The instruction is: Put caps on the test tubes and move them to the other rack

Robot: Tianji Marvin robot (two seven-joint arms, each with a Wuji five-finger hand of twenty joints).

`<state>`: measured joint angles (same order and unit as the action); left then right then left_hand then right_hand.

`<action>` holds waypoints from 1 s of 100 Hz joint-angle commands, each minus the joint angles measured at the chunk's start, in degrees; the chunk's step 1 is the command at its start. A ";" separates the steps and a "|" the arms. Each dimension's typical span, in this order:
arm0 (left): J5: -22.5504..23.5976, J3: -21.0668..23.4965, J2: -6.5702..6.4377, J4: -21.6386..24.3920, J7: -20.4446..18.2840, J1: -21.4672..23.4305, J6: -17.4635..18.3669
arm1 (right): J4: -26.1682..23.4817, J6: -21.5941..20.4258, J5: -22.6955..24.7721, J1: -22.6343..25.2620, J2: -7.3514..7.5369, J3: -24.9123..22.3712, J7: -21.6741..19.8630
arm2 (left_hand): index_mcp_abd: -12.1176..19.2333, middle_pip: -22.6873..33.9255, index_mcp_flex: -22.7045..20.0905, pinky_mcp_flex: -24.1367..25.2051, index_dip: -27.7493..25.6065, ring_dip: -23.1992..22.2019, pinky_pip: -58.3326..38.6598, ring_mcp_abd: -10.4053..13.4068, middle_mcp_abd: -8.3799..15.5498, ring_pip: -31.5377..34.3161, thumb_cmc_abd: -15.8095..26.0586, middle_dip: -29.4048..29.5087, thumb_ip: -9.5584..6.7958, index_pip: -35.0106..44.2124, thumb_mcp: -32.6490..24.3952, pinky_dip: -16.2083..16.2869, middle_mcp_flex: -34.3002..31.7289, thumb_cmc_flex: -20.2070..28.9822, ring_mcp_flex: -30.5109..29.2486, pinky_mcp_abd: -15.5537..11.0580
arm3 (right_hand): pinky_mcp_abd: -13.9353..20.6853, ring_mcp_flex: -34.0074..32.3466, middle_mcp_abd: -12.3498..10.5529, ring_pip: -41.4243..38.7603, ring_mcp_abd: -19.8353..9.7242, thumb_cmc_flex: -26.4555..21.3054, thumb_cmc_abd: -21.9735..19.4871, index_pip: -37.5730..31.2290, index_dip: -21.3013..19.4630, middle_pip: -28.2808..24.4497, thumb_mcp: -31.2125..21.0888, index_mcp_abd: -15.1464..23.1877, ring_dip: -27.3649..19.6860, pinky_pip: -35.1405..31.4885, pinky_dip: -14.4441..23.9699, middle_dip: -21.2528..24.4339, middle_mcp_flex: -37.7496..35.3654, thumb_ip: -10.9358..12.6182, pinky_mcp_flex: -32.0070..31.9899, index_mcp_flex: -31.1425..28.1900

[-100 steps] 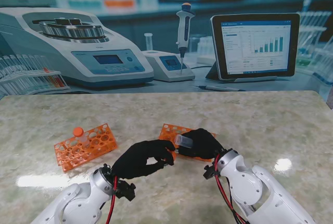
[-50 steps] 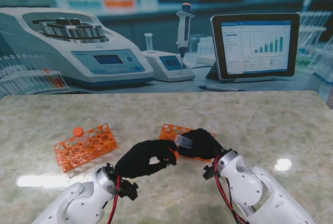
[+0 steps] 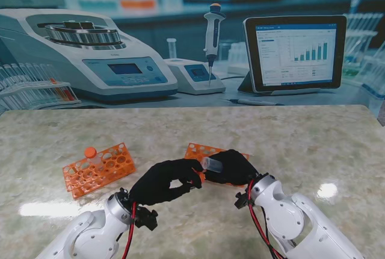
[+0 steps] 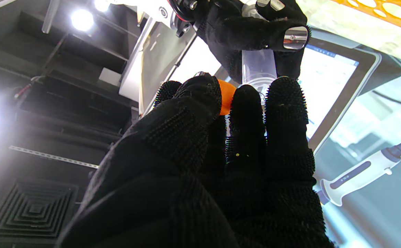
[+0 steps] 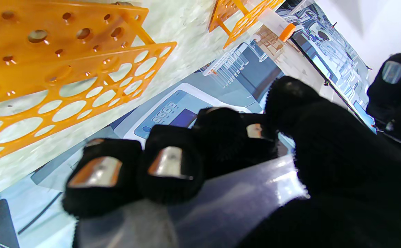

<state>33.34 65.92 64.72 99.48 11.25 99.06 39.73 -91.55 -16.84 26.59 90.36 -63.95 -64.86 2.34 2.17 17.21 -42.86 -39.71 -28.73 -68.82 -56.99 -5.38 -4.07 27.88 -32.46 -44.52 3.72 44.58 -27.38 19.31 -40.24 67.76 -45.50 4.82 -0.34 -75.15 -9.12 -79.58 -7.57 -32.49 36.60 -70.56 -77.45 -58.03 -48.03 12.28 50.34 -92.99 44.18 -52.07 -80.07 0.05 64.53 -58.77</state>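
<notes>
Two orange racks, one capped tube, one uncapped tube held

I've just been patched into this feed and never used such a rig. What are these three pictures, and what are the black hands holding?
The wide picture looks down from the robot's stand; the other two come from cameras on each wrist, shown upside down. Both arms end in black-gloved five-finger hands. The right hand grips a clear plastic test tube; the left hand pinches a small orange cap close to the tube's open end. On the marble-patterned table lie two orange perforated racks: the left rack holds one orange-capped tube, the other rack sits partly behind the hands.
</notes>
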 commanded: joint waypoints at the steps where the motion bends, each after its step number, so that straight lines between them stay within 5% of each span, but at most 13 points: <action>1: 0.15 0.29 0.12 0.54 0.20 0.25 0.05 | -0.37 0.11 0.08 0.50 -0.13 0.08 -0.05 | -1.70 2.64 -0.33 0.32 -1.05 -0.53 1.42 1.81 0.18 0.06 1.13 -3.30 -0.60 1.54 -1.36 0.15 -0.15 5.45 0.79 -0.73 | 2.68 -0.77 0.36 -12.30 -6.29 -1.63 -0.55 -3.38 -1.56 -0.37 -0.16 -2.36 3.98 -17.67 3.18 -1.60 -2.48 -0.56 3.56 -3.80; 100: -3.61 -3.06 0.84 -2.86 0.56 -3.94 -3.18 | -2.35 -1.72 0.84 2.37 0.00 -0.59 0.40 | -1.86 2.62 -0.33 0.34 -1.11 -0.55 1.36 1.57 0.10 0.09 1.14 -3.34 -0.53 1.67 -1.33 0.32 -0.03 5.59 0.89 -0.59 | 2.68 -0.77 0.41 -12.30 -6.29 -1.67 -0.60 -3.36 -1.56 -0.38 -0.14 -2.33 3.98 -17.67 3.18 -1.60 -2.48 -0.57 3.56 -3.79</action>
<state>30.14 63.14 65.37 96.79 12.11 95.28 36.90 -93.29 -18.42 27.31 92.06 -63.88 -65.49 2.70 2.16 17.21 -42.86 -39.70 -28.77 -68.82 -56.99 -5.38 -4.07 27.88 -32.45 -44.52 3.72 44.64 -27.38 19.31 -40.23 67.79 -45.50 4.84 -0.34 -75.14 -9.12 -79.58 -7.57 -32.49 36.60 -70.56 -77.46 -58.03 -48.03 12.28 50.34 -92.99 44.18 -52.08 -80.07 0.05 64.53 -58.78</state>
